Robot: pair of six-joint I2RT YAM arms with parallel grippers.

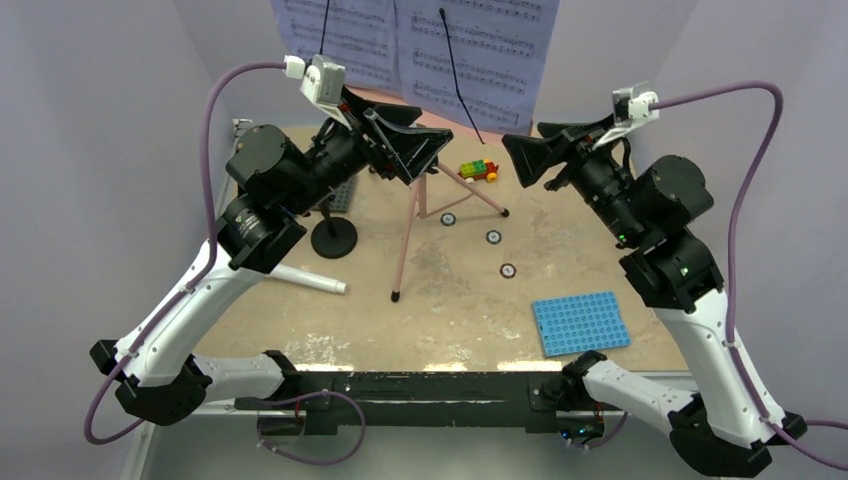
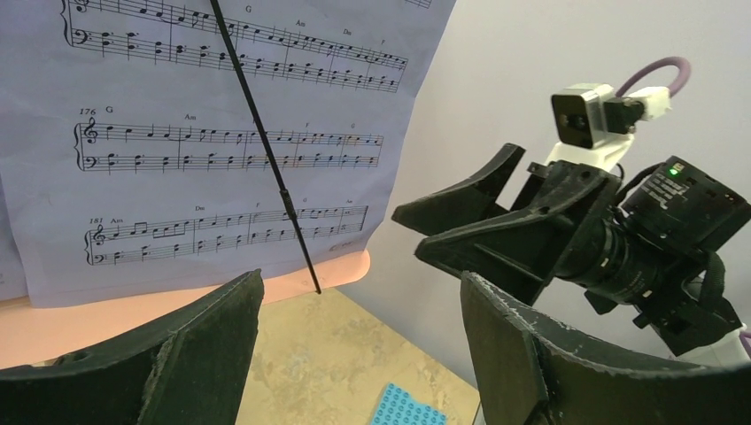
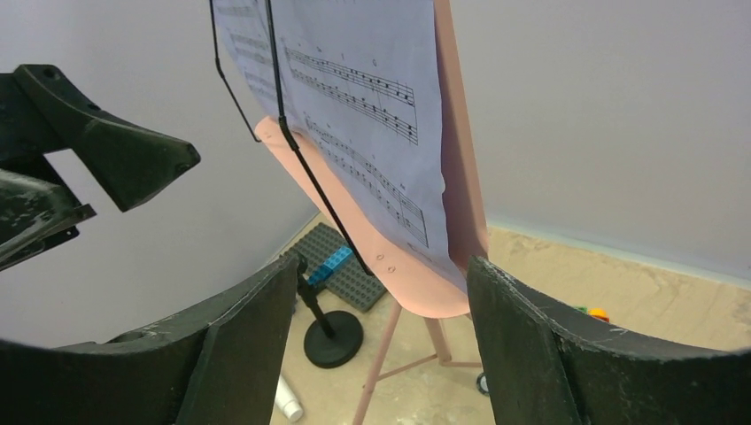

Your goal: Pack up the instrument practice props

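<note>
Top external view: left gripper (image 1: pixel 412 140) and right gripper (image 1: pixel 520 160) were held raised near the sheet-music pages (image 1: pixel 480 45), jaws spread wide, nothing gripped.

The right tool (image 3: pixel 381 266) shows its two black fingers (image 3: pixel 239 345) spread wide, gripping nothing. In the gap you see the pink tripod music stand (image 3: pixel 416 297) carrying lavender sheet-music pages (image 3: pixel 372 88) under thin black wire arms (image 3: pixel 310 177). On the sandy surface (image 3: pixel 549 283), left of the stand's legs, locate:
- a thin black round-based mic stand (image 3: pixel 333 340)
- a grey studded plate (image 3: pixel 363 288) bearing a blue brick (image 3: pixel 332 263)
- a long white tube (image 3: pixel 285 400), mostly hidden by a finger

The left tool (image 3: pixel 142 188) occupies the upper left.
</note>
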